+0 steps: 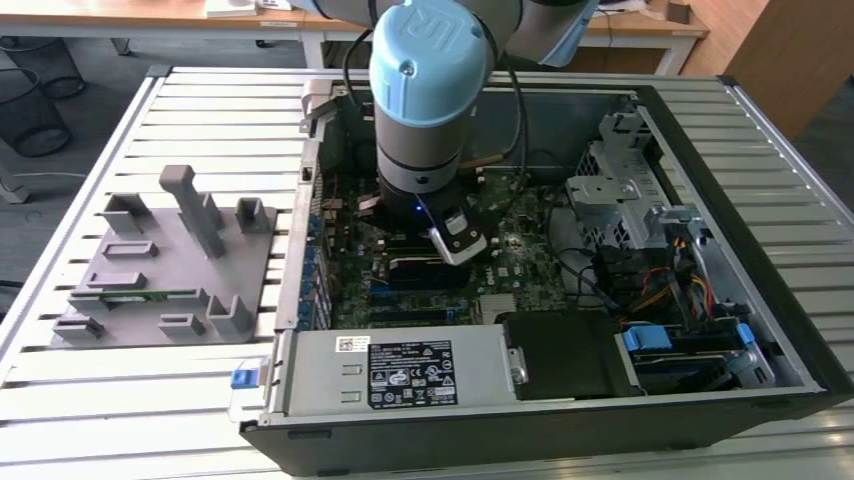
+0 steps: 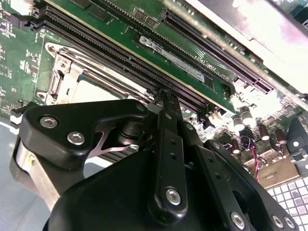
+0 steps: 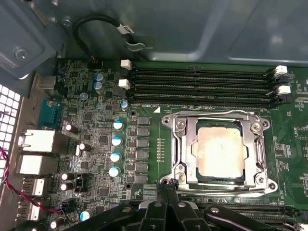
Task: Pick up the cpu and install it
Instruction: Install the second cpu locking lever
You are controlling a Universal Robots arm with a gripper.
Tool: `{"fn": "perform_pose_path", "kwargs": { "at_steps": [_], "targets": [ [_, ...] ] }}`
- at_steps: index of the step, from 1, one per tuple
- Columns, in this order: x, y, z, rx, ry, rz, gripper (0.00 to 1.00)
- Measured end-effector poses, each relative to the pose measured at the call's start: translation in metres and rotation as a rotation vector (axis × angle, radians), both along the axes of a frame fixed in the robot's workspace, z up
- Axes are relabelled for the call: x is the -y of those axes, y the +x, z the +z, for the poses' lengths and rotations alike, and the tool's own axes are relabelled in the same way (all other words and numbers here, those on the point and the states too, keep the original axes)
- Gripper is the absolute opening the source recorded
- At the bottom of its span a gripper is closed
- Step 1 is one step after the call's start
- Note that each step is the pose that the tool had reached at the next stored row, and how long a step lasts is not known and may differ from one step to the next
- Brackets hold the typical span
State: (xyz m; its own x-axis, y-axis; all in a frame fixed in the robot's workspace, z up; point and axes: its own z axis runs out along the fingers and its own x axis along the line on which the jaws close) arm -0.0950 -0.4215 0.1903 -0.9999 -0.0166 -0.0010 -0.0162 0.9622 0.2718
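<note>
CPU (image 3: pixel 220 151) sits flat in the motherboard socket (image 3: pixel 262 149), inside the open PC case (image 1: pixel 747 130). Gripper (image 3: pixel 167 186) hovers just beside the socket, jaws closed, holding nothing.

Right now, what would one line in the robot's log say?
arm: inside open computer case | pincer: just beside socket | cpu: lying in motherboard socket | memory slots: beside socket

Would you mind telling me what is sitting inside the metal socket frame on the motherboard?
The cpu lies flat inside the socket frame, silvery top showing. Whatever is beneath the chip is covered. The gripper sits at the frame's edge.
</note>
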Motion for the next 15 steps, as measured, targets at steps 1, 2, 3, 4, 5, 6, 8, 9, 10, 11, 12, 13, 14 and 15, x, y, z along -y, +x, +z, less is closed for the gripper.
{"fn": "perform_pose_path", "kwargs": {
  "at_steps": [1,2,3,4,5,6,8,9,10,11,12,13,14,15],
  "targets": [
    [-0.0002,-0.0001,-0.0002,0.0000,0.0000,0.000,0.11],
    [-0.0005,-0.0002,-0.0004,0.0000,0.0001,0.000,0.11],
    [-0.0010,-0.0003,-0.0005,0.0000,0.0001,0.000,0.11],
    [-0.0017,-0.0003,-0.0005,0.0000,0.0000,0.000,0.11],
    [-0.0024,-0.0004,-0.0006,0.0000,0.0000,0.000,0.11],
    [-0.0029,-0.0004,-0.0008,0.0001,0.0003,0.000,0.11],
    [-0.0034,-0.0008,-0.0011,0.0002,0.0005,0.000,0.11],
    [-0.0036,-0.0010,-0.0012,0.0002,0.0006,0.000,0.11],
    [-0.0037,-0.0012,-0.0013,0.0003,0.0007,0.000,0.11],
    [-0.0041,-0.0014,-0.0016,0.0004,0.0023,0.000,0.11],
    [-0.0047,-0.0015,-0.0023,0.0014,0.0042,0.000,0.11],
    [-0.0048,-0.0016,-0.0022,0.0014,0.0032,0.000,0.11],
    [-0.0048,-0.0018,-0.0019,0.0010,0.0023,0.000,0.11],
    [-0.0048,-0.0021,-0.0015,0.0004,0.0013,0.000,0.11]
  ]
}}
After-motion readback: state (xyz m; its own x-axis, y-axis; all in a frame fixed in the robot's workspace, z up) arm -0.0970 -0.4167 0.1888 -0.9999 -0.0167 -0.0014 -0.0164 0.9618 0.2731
